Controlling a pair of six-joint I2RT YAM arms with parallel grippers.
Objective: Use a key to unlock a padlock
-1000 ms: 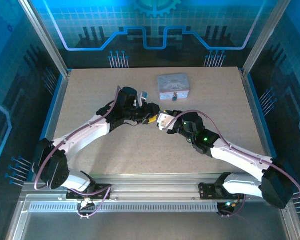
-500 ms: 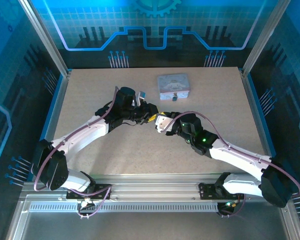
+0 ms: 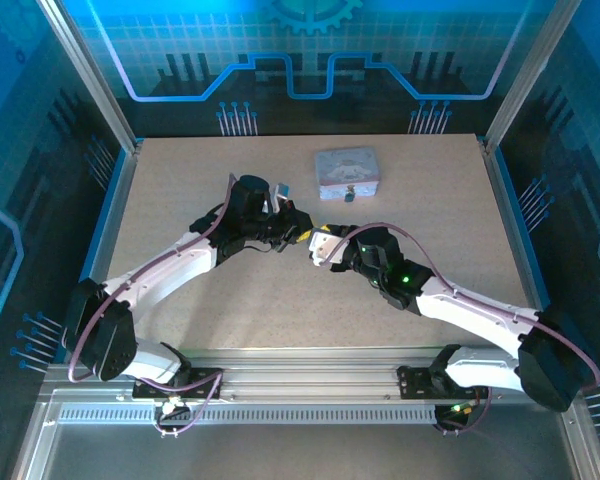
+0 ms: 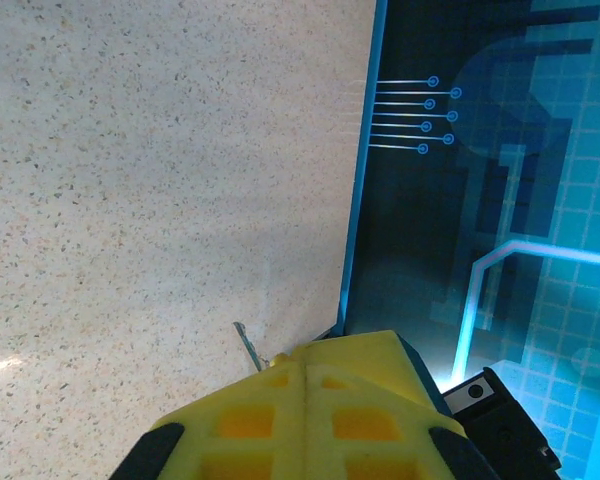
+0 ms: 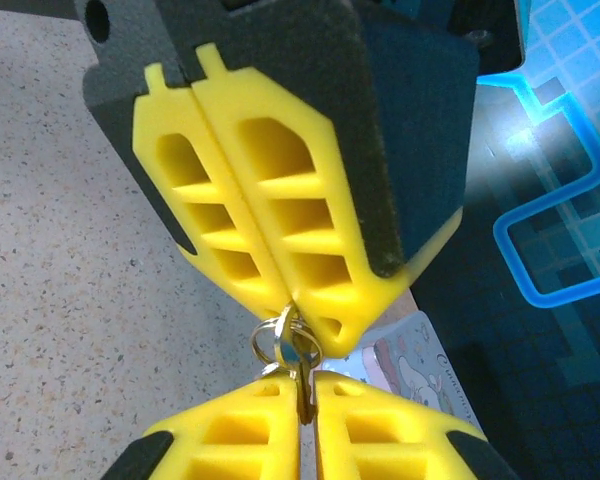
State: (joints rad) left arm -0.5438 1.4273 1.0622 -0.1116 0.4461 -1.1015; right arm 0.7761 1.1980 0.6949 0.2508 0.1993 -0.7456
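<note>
My two grippers meet tip to tip over the middle of the table. The left gripper (image 3: 301,234) (image 4: 298,358) is shut, and in the right wrist view its yellow fingers (image 5: 260,200) pinch the ring end of the key (image 5: 304,385). The key's blade sits in the narrow slit of my right gripper (image 5: 306,392) (image 3: 317,246), which is opening. A thin grey key tip (image 4: 244,344) sticks out beside the left fingertips. A tiny dark padlock (image 3: 349,197) hangs at the front edge of the lavender tin (image 3: 347,171).
The lavender tin's corner (image 5: 432,372) lies just behind the meeting fingertips. The blue table rim (image 4: 358,200) and the enclosure wall run along the far right side. Bare speckled tabletop (image 3: 200,160) surrounds both arms.
The left gripper has closed onto the key's ring end. Both grippers have drifted slightly left. The right gripper's fingers have eased a touch.
</note>
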